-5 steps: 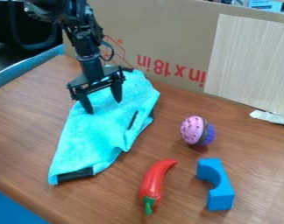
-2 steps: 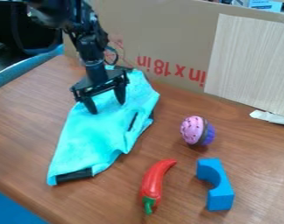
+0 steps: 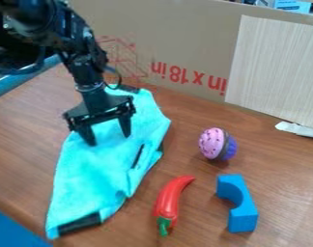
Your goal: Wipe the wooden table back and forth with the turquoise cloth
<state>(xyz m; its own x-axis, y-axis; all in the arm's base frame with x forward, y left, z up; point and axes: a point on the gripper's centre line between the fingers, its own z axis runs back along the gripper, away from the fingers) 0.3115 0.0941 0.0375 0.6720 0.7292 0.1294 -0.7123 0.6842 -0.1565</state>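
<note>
The black two-finger hand (image 3: 108,140) is set wide, its two fingers spaced apart and directed down at the upper half of the turquoise cloth (image 3: 98,169). Contact between fingertips and fabric cannot be confirmed.

The cloth is soft and matte, with shallow folds. It lies lengthwise on the left part of the brown wood-grain surface (image 3: 20,140), its lower corner close to the near-left surface edge. Black strips (image 3: 79,224) show at its upper end, right side and lower end.

A band of bare wood separates the cloth from three toys on the right. The smooth, curved red chili pepper (image 3: 174,195) is nearest, green stem toward the camera. The blue arch block (image 3: 242,207) lies to its right, concave side facing the pepper. The rounded toy cupcake (image 3: 212,143) lies tilted above both, speckled pink top facing left, purple base facing right.

A cardboard sheet (image 3: 185,43) with red print bounds the far side; a pale wood-grain panel (image 3: 275,67) covers its right portion.
</note>
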